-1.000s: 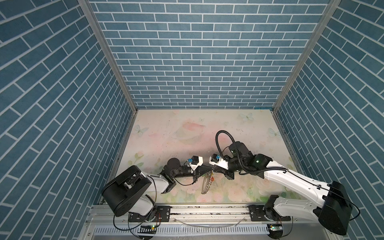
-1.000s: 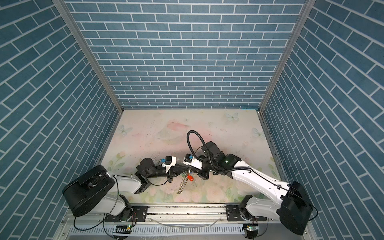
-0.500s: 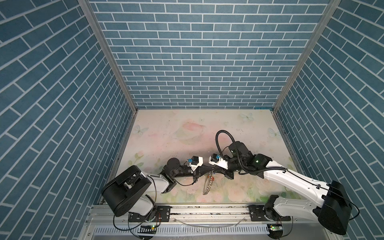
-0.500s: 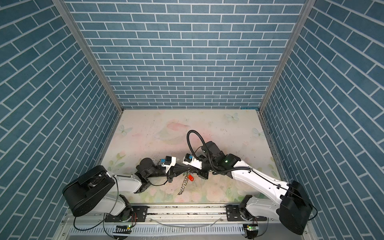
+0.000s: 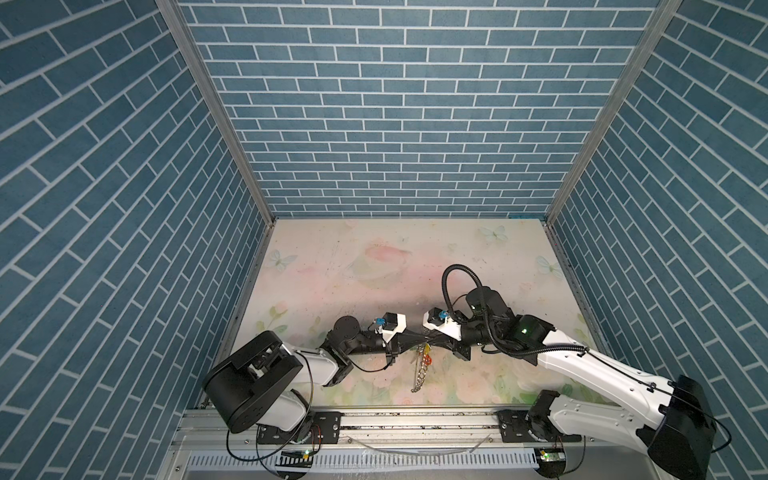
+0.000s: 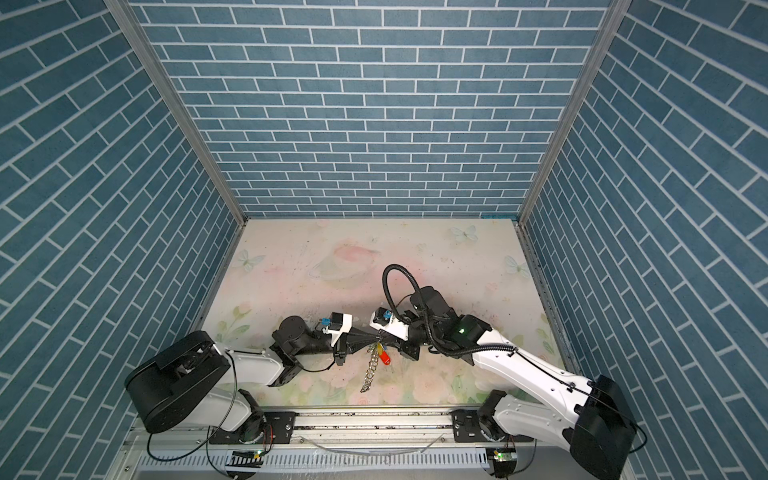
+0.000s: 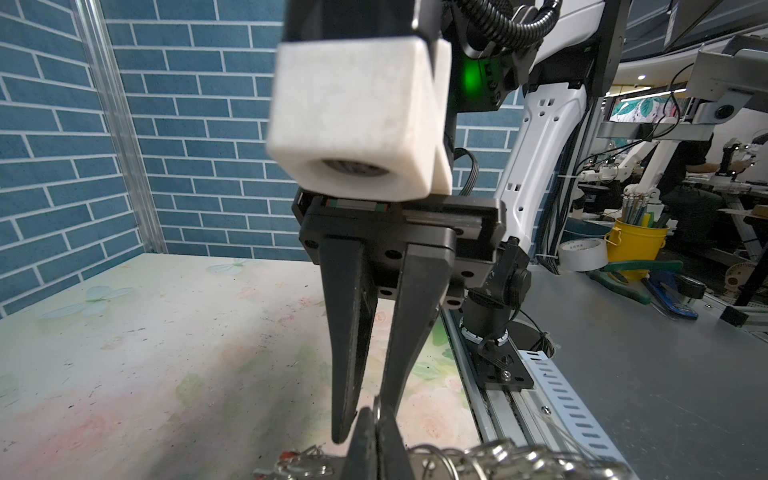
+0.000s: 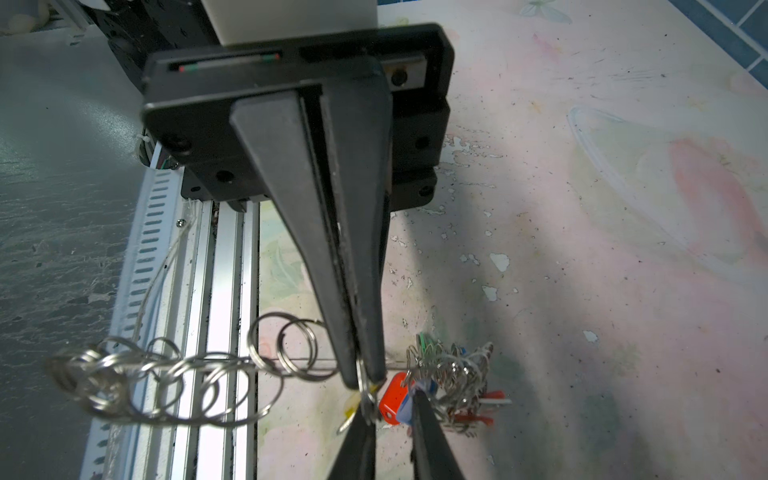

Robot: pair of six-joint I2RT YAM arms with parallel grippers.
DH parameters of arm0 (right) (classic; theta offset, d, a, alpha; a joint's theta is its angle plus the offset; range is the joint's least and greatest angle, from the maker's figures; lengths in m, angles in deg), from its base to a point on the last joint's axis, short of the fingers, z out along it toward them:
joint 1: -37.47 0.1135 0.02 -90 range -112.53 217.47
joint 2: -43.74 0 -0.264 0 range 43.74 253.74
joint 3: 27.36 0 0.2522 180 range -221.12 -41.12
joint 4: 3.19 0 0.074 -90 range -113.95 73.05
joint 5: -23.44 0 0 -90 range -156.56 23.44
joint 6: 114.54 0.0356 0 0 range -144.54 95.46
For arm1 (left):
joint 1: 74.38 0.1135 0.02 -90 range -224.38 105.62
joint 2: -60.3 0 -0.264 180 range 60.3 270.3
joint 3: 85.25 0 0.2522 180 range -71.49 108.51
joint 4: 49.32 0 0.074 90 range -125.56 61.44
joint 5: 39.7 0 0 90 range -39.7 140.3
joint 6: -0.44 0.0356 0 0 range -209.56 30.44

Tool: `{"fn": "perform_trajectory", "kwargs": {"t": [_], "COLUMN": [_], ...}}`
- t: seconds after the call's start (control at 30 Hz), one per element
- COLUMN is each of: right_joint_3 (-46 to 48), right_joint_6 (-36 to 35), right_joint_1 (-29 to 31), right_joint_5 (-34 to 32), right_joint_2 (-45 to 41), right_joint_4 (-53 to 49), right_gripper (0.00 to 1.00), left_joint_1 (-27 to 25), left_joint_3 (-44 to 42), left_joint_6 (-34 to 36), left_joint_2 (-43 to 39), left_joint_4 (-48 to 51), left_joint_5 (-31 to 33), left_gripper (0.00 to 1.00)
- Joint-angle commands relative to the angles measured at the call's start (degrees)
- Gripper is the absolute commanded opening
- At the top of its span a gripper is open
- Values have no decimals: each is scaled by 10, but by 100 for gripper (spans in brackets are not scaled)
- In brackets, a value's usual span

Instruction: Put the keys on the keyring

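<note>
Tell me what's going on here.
Near the table's front, the left hand is shut on a ring of the keyring, whose silver rings dangle in a chain. The right hand faces it tip to tip, jaws slightly apart, with the yellow-tagged key and a red tag at its tips.

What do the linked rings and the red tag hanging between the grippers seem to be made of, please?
The linked rings look like bare polished steel wire: silvery, with bright glints. The red tag looks like smooth, opaque moulded plastic, judging by its even colour.
</note>
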Motion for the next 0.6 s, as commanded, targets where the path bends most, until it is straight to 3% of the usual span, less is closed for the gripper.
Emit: {"fn": "perform_trajectory", "kwargs": {"t": [0.0, 0.33, 0.57], "right_joint_3": [10, 23, 25], "right_joint_6": [19, 36, 32], "right_joint_1": [1, 2, -1], "right_joint_5": [21, 4, -84], "right_joint_2": [1, 15, -12], "right_joint_4": [55, 101, 67], "right_gripper": [17, 17, 21], "left_joint_1": [-5, -5, -4], "left_joint_3": [13, 21, 10], "left_joint_6": [-6, -22, -7], "left_joint_2": [1, 5, 0], "left_joint_4": [-22, -22, -22], "left_joint_5": [-25, -62, -35], "left_gripper": [0, 0, 0]}}
